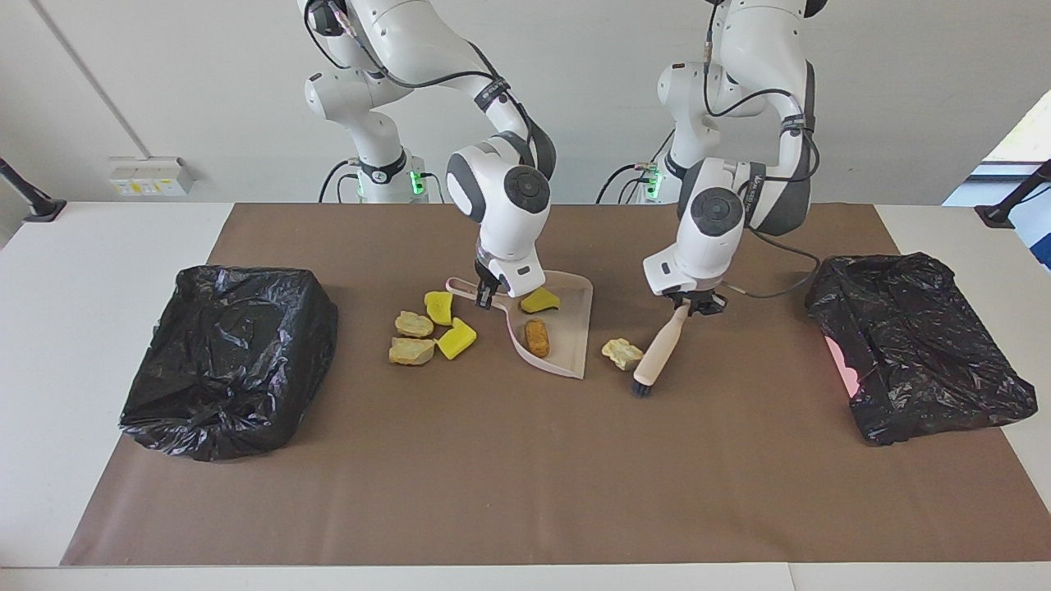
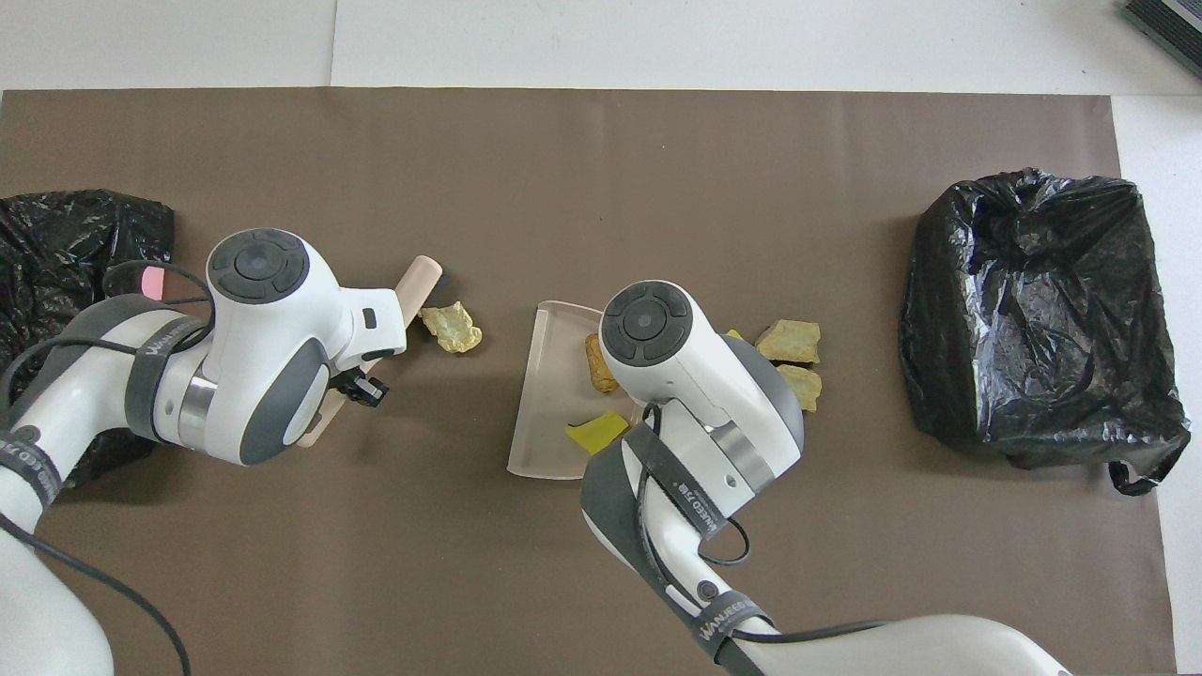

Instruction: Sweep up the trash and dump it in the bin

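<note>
Black bag-lined bin (image 1: 230,361), then four scraps (image 1: 429,327) beside the dustpan (image 1: 566,349), our right gripper (image 1: 486,293) clamped on its handle. Two scraps inside. Our left gripper (image 1: 688,305) pinches the brush (image 1: 654,355), sweeping a tan lump (image 1: 622,353); next, nudge it onto the lip.
</note>
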`<state>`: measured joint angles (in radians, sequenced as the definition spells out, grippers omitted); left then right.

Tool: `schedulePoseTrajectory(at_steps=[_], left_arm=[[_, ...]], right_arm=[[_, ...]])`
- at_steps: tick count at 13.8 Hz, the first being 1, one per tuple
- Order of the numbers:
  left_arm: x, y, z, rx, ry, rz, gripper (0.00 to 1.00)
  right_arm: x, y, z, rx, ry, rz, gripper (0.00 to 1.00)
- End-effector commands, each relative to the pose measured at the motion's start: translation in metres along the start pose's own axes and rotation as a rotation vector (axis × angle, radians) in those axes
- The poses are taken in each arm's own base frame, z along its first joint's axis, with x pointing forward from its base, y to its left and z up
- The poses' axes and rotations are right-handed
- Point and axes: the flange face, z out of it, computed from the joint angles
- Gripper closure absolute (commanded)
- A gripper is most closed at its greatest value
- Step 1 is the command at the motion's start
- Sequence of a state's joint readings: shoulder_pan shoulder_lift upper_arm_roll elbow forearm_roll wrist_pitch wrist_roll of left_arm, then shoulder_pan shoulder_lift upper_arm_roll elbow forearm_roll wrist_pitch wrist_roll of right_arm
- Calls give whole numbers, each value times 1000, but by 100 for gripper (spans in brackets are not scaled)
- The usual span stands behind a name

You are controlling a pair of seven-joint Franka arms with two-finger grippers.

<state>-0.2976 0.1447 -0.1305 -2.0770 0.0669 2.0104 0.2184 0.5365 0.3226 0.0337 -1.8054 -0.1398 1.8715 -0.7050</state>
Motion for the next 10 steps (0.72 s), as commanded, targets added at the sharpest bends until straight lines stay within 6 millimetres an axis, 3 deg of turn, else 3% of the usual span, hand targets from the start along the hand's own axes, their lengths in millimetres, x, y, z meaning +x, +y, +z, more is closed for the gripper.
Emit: schedulePoseTrajectory(at_steps=[1,4,7,9,10], left_arm=[[-3,51,-7,-49,45,8,100],[-1,95,-12,-40,40,-46,100],[-4,81,-19,-54,-11,-92,100],[-13,57,-29,-69,-79,-197,100],[-19,56,-30,-69,-108,-244,100]], right_arm=[[-6,-2,0,-16,-12,32,100],[-5,-3,0,-16,-12,31,100],[-5,-3,0,-16,-12,31,100],[-6,-2,0,-17,-11,32,100],[-6,-2,0,-15,-10,34,100]])
